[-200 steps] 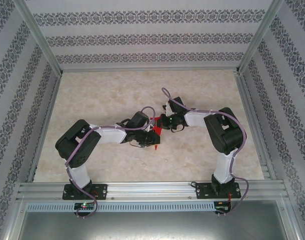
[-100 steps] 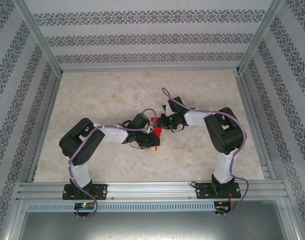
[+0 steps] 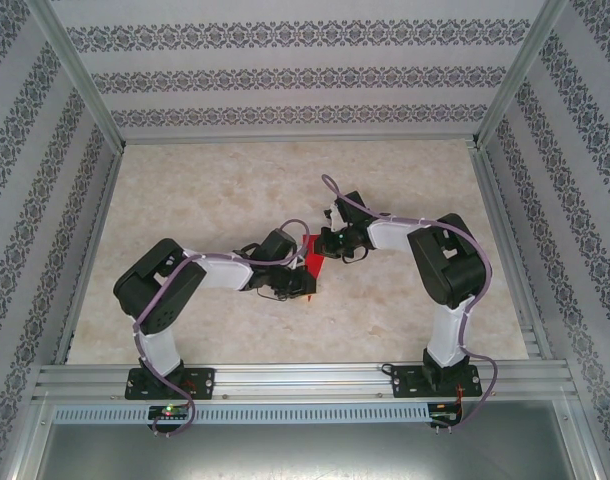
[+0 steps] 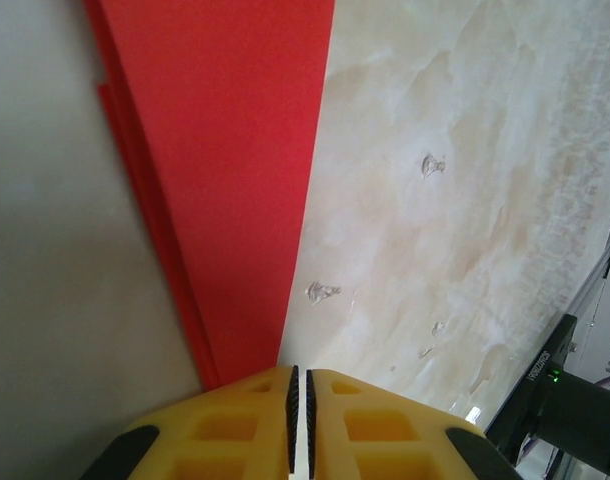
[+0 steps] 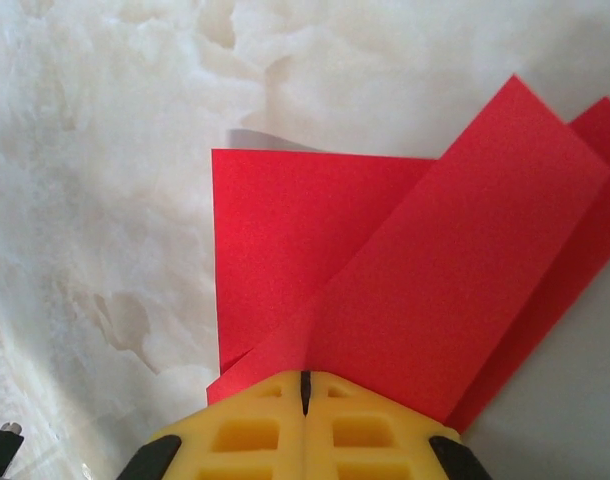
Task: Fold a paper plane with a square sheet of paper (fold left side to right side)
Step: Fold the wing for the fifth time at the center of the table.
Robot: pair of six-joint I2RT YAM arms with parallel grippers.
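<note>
Near the middle of your beige marbled tabletop, your left gripper was slightly open beside the thin red folded sheet of paper. Just beyond, your right gripper sat pressed together at its edge. You were likely mid-fold; next, crease flat without shifting the layers.

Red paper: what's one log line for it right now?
thing: red paper, partly folded, on table | left end effector: slightly open beside red paper | right end effector: shut on red paper
</note>
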